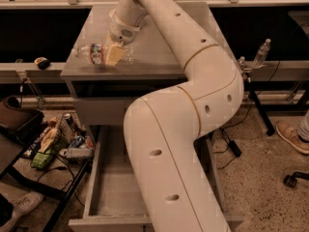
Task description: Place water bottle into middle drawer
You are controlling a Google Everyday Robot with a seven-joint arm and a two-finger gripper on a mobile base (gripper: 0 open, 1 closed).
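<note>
The water bottle is clear with a white cap and colourful label. It lies on its side near the front left corner of the grey cabinet top, cap pointing left. My gripper is right at the bottle, its cream fingers closed around the bottle's body. The middle drawer is pulled open low in the view, with tall grey walls and a bare floor. My white arm crosses in front of it and hides its right half.
A second small bottle stands on the rail at the right. A heap of snack packets and cans lies on the floor at the left, beside a dark bag. A shoe shows at the far right.
</note>
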